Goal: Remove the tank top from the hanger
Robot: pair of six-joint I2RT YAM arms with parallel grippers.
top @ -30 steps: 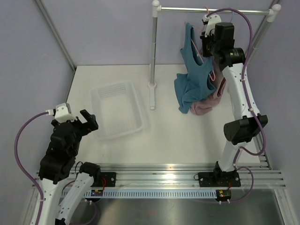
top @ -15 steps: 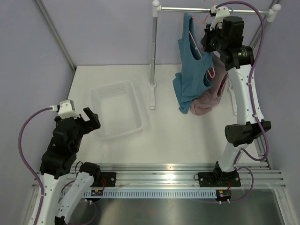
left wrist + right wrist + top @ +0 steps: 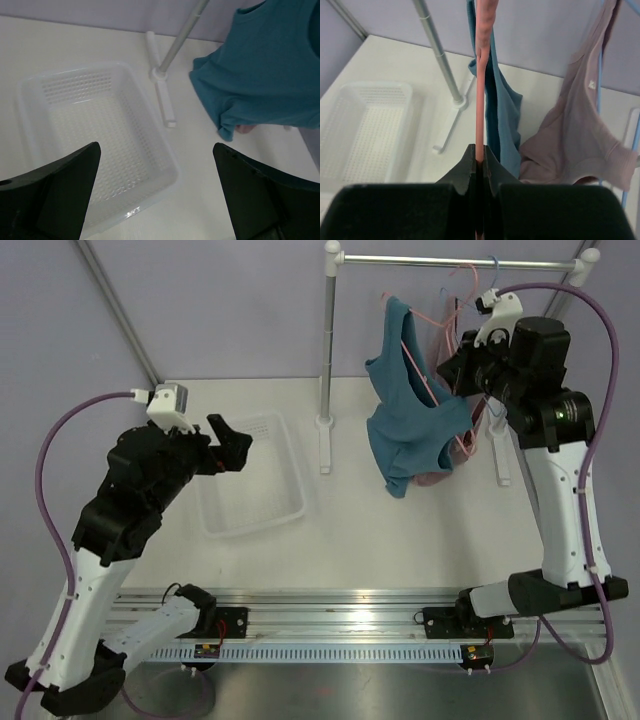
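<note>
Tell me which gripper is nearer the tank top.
Right. The right gripper clamps the hanger beside the tank top; the left gripper hangs open over the basket, well to the left.

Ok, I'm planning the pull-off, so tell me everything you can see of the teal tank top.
The tank top is teal, soft-looking cloth, sleeveless, with wide straps and a scooped neck. It hangs limp and crooked on the pink hanger, one strap high, hem bunched low next to a pink top. The right pincer is shut on the hanger, not the cloth.
</note>
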